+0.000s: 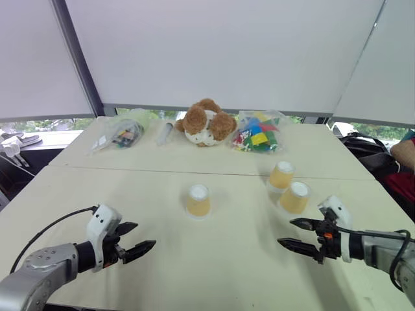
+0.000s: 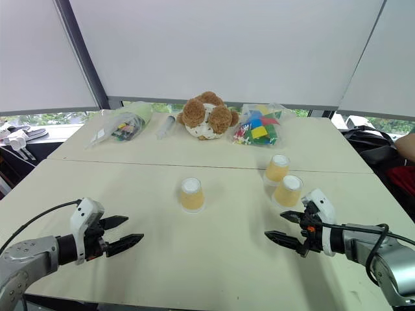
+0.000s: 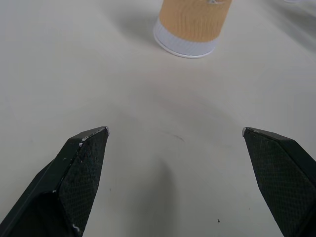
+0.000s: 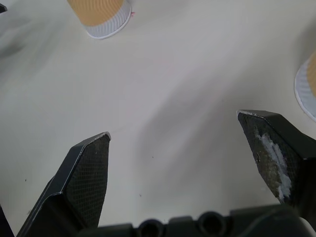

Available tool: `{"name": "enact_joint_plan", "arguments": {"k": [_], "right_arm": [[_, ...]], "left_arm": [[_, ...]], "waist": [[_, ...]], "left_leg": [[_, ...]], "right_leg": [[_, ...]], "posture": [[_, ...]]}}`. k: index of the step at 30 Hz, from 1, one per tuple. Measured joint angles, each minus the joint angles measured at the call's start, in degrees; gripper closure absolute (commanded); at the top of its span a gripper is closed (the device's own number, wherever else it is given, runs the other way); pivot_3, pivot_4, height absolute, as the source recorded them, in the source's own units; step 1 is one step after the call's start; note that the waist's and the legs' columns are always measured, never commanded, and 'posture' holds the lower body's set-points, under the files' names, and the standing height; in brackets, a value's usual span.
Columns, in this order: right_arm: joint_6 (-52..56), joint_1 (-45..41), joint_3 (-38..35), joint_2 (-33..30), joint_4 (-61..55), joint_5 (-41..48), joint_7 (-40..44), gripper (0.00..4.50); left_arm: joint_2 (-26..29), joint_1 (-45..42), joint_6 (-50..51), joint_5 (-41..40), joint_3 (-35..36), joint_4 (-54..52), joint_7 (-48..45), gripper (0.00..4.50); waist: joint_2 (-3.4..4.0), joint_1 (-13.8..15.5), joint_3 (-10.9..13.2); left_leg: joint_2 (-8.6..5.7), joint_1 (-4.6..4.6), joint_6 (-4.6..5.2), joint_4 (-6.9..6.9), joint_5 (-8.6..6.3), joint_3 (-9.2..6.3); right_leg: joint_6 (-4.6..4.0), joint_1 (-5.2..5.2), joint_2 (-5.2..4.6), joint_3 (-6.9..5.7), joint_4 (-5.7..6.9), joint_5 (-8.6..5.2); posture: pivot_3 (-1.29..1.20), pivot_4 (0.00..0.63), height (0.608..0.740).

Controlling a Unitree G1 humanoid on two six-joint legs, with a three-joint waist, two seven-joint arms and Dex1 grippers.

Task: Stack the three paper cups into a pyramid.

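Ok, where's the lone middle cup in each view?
Left eye: lone cup mid-picture, upside down.
Right eye: lone cup left of centre.
Left wrist: lone cup ahead of open left gripper.
Right wrist: lone cup ahead of open right gripper.
Landmark: plush toy behind it, both eye views.

No legible txt, labels or nos. on anything.

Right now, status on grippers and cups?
Left gripper and right gripper open, empty. Three paper cups upside down, unstacked. Nothing in the way.
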Motion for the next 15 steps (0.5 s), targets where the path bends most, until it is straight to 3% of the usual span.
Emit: {"name": "enact_joint_plan", "arguments": {"k": [15], "right_arm": [[-1.2,-0.2,-0.7,3.0,0.4,-0.7,-3.6,0.00]], "left_arm": [[1.8,-3.7,-0.2,1.5,-0.8,1.7,-0.4,0.02]], "waist": [[-0.01,0.1,0.0]], "left_leg": [[-0.01,0.00,0.00,0.03,0.00,0.04]], "right_leg": [[0.00,0.02,0.05,-0.03,0.01,0.00]], "posture": [[0.00,0.150,0.740]]}}
